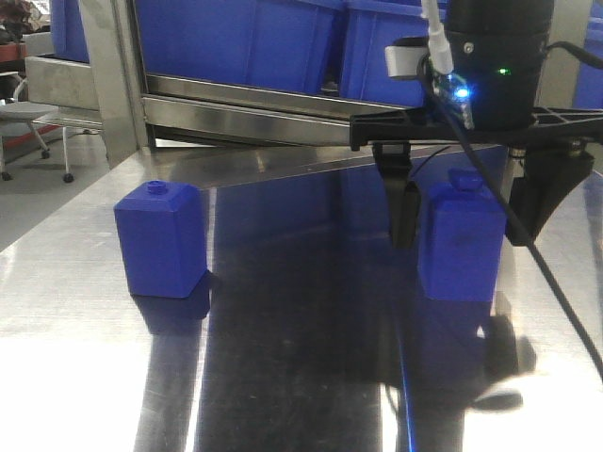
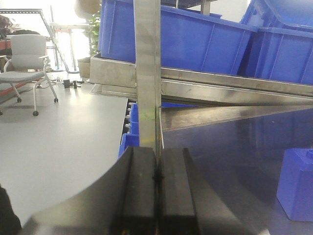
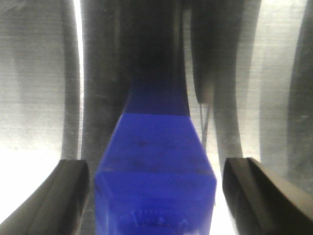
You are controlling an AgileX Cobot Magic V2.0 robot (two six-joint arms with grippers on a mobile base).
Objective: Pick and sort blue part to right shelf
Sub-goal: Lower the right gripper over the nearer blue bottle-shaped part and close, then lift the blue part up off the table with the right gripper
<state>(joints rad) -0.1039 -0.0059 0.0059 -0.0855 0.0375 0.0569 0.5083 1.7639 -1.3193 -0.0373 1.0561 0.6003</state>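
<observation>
- Reads as pre-grasp stage of the pick: nothing gripped or lifted yet.
- Front view: 2 parts standing upright on steel table (image 1: 301, 330), well apart.
- Targeting the right-hand blue part (image 1: 462, 254), just in front of right shelf (image 1: 245, 104).
- Straddling it w/ R gripper (image 1: 466, 231), spread wide w/ 1 finger each side.
- In R wrist view, shows clear gaps btwn blue part and both fingers (image 3: 61, 196), so no contact.
- Parked w/ L gripper (image 2: 156, 196) pressed together on nothing, pointed toward the shelf frame.
- Not touching 2nd blue part (image 1: 162, 240), at table's left.
- Next, prob.: close evenly on the 2 flat sides, staying centred so as not to tip or skid it on the slick metal.
- Then lift straight up and carry to the shelf, toward blue bins (image 1: 236, 38) above the rail. Can't tell which bin is meant.
- Writing: none legible anywhere.
- Hints of raised marks low on the part's near face in wrist view, too blurred to read.
- No brand visible on bins or arm. Only 1 green light (image 1: 505, 71) and 1 blue light (image 1: 460, 91) on the wrist unit.
</observation>
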